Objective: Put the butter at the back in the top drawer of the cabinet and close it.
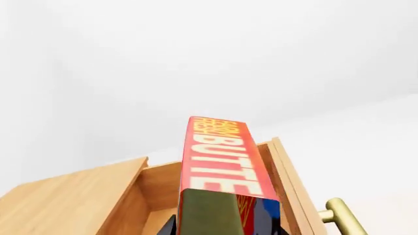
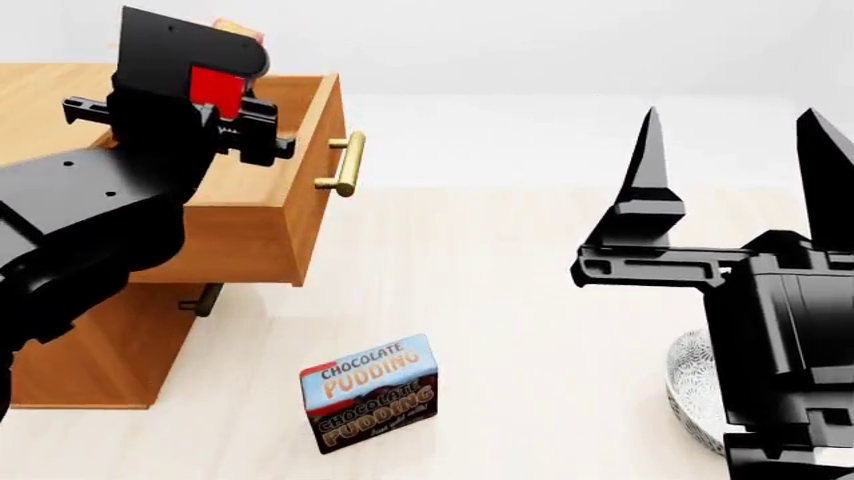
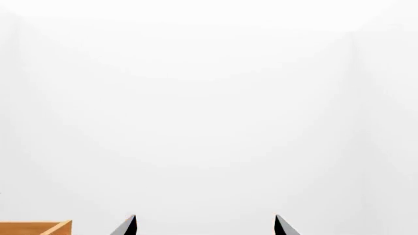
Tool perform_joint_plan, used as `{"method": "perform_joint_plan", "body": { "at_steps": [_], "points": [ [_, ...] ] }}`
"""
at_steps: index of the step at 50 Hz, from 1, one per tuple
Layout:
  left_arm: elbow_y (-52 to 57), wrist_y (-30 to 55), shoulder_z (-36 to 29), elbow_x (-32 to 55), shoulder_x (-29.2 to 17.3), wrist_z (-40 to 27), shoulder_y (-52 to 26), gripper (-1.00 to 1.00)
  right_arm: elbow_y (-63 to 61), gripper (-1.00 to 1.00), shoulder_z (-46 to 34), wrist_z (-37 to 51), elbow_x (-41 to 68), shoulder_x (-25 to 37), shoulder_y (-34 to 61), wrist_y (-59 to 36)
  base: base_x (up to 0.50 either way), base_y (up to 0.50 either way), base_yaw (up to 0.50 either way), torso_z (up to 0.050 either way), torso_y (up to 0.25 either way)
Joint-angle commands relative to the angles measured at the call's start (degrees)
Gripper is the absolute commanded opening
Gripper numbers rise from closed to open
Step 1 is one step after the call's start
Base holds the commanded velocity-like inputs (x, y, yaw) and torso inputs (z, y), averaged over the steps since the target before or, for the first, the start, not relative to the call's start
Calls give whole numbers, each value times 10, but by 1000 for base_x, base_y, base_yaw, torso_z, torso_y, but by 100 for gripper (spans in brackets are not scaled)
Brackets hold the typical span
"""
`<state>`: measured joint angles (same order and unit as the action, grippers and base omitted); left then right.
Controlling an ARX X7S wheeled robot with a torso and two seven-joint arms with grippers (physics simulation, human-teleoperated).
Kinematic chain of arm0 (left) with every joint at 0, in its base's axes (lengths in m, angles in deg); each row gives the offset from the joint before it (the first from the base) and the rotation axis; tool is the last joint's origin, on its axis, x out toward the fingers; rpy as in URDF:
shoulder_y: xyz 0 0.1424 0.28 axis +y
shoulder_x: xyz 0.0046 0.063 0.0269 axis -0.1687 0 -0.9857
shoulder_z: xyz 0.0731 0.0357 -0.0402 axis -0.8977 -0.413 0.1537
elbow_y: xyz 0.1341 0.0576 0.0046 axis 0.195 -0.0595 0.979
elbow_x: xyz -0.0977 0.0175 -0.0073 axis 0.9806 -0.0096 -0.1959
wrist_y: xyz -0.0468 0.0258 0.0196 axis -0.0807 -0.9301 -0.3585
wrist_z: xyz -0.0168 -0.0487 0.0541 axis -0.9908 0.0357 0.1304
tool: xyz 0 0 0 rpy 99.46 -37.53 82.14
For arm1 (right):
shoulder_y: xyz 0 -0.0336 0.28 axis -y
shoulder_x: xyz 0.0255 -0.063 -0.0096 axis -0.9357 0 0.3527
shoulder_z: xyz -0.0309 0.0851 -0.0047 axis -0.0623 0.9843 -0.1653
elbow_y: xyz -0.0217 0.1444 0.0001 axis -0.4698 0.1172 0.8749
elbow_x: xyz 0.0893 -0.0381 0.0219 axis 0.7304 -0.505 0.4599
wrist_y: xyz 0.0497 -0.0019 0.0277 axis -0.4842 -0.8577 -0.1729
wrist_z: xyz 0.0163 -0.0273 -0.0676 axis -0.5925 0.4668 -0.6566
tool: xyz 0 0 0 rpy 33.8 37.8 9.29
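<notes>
Red butter (image 1: pixel 222 156) hangs above the cabinet's (image 2: pixel 94 350) pulled-out top drawer (image 2: pixel 260 215).

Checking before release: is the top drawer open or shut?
Open. The top drawer is pulled out from the cabinet, its hollow visible under the butter held in the left gripper.

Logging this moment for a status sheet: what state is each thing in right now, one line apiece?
top drawer: pulled open, butter not yet inside.
butter: held above the open drawer by the left gripper.
left gripper: shut on the butter.
right gripper: open, empty, raised.
pudding box: standing on the floor, untouched.
lower drawer: closed.
</notes>
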<state>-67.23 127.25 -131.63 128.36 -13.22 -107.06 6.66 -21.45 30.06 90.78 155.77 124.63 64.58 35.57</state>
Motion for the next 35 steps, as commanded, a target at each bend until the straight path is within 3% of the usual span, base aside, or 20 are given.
{"method": "perform_joint_plan", "body": {
  "at_steps": [1, 18, 35],
  "points": [
    [-51, 32, 3, -16, 14, 0, -31, -100, -1, 100, -38, 21, 14, 21, 24, 22, 0, 0, 0, 0, 0],
    [-185, 5, 7, -18, 64, 69, -57, -100, 0, 100, -93, 43, 25, 49, 61, 56, 0, 0, 0, 0, 1],
    [-251, -13, 13, -33, 80, 66, -66, -100, 6, 100, -113, 34, 6, 59, 54, 78, 0, 0, 0, 1, 2]
  ]
}}
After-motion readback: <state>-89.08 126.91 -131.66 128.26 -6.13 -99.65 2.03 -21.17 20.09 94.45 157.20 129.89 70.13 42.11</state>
